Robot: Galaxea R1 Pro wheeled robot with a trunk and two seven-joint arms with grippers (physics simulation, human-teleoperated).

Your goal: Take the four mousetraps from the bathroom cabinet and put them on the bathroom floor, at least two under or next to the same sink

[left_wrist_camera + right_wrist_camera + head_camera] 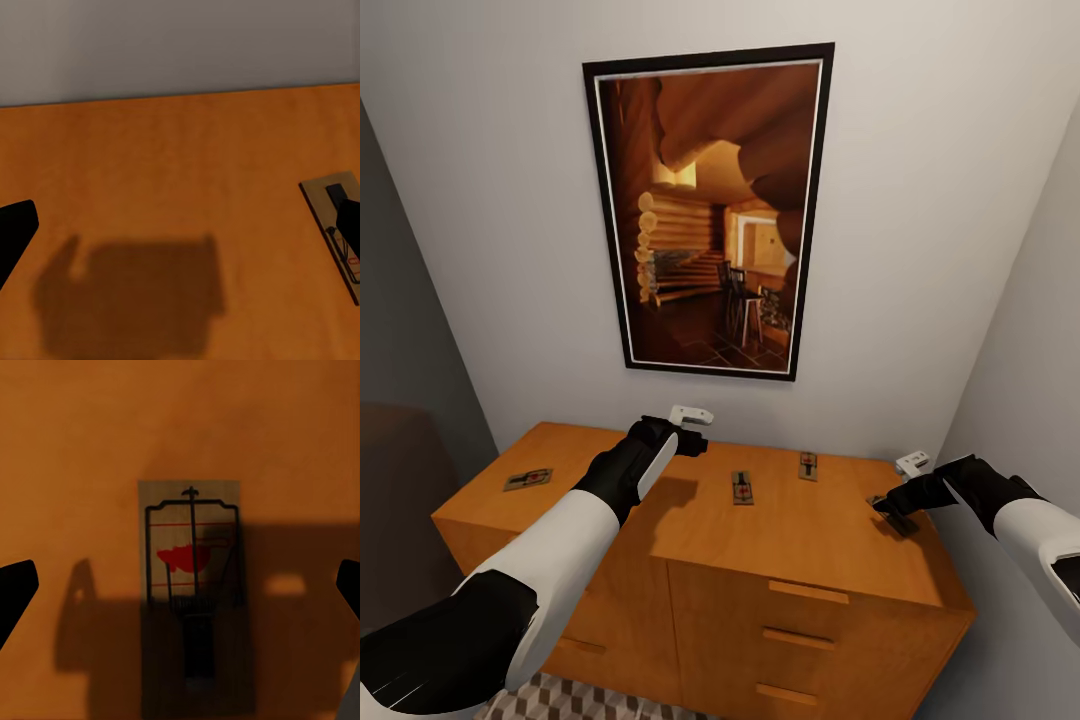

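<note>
Atop the cabinet [800, 540], four mousetraps lie flat on the orange-brown wood: one near the left edge [528, 479], two toward the middle close to the back edge [743, 488] [808, 466], and one near the right edge [890, 512], partly hidden beneath the right gripper [888, 505]. That gripper hangs directly over its trap [191, 585], fingers spread wide to either side and grasping nothing. The left gripper [695, 440] hovers over bare wood near the back edge, also spread apart and empty, with a trap [341, 229] cut off at the frame's margin. No lettering is legible on any trap, only a red mark. A framed cabin picture [710, 210] hangs on the wall. A corner of patterned floor [575, 700] shows below.
</note>
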